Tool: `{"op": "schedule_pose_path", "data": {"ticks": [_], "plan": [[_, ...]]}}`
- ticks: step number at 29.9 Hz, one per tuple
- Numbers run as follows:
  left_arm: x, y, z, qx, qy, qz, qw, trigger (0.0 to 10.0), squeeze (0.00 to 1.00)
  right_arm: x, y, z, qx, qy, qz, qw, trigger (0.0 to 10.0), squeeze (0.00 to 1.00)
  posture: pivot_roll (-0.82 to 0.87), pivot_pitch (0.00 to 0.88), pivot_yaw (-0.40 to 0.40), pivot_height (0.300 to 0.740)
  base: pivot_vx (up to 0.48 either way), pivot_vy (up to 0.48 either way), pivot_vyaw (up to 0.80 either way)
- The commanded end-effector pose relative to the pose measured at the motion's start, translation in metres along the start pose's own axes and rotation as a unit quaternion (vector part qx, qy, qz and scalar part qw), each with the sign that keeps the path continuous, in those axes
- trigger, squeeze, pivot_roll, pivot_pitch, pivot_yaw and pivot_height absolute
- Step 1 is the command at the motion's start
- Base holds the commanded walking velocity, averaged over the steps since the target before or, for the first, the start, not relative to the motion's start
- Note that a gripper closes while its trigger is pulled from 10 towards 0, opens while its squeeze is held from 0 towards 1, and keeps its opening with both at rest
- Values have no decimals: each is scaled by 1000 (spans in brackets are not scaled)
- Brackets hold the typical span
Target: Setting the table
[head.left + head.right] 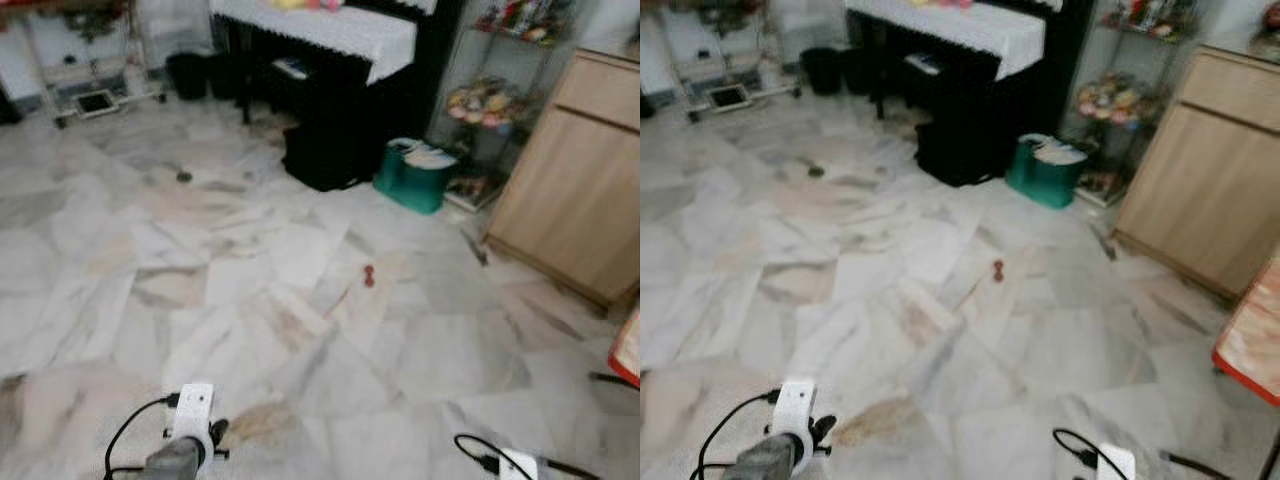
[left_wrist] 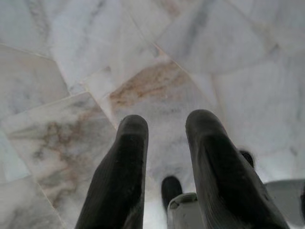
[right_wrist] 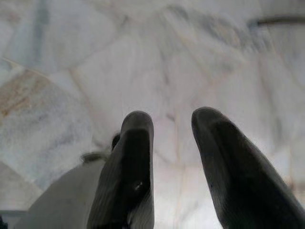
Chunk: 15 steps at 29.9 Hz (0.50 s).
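Table edge (image 1: 1250, 350) at right; both pincers (image 2: 164, 129) (image 3: 171, 124) parted, empty, over marble floor (image 1: 300, 300).

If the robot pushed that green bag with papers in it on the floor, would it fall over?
Probably not easily. The green bag sits low and wide on the marble floor, so it would likely slide. Its sides look soft, so they might crumple when pushed. The papers poking out the top could spill if it tilted.

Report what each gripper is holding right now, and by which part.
Nothing is held. The left gripper and the right gripper both hang open over the marble floor, with bare tile showing between their fingers.
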<state>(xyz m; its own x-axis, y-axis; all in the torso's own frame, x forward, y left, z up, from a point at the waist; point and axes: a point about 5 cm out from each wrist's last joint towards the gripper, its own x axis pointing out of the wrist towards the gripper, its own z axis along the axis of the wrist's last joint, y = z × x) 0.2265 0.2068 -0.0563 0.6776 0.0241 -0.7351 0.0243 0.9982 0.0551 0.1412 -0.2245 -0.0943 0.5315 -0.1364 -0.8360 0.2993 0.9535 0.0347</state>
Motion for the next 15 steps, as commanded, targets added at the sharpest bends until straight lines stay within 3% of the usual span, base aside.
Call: {"op": "schedule_pose_path", "data": {"ticks": [1, 15], "plan": [[1, -1, 2, 4, -2, -4, 1000, 10000, 0, 0, -4, 1, 0, -2, -7, 1000, 10000, 0, 107, 0, -10, 715, 0, 0, -738], [3, 0, 17, 5, -16, -3, 1000, 10000, 0, -1, -4, -3, 12, 1, -11, 1000, 10000, 0, 76, 0, 17, 715, 0, 0, -743]]}}
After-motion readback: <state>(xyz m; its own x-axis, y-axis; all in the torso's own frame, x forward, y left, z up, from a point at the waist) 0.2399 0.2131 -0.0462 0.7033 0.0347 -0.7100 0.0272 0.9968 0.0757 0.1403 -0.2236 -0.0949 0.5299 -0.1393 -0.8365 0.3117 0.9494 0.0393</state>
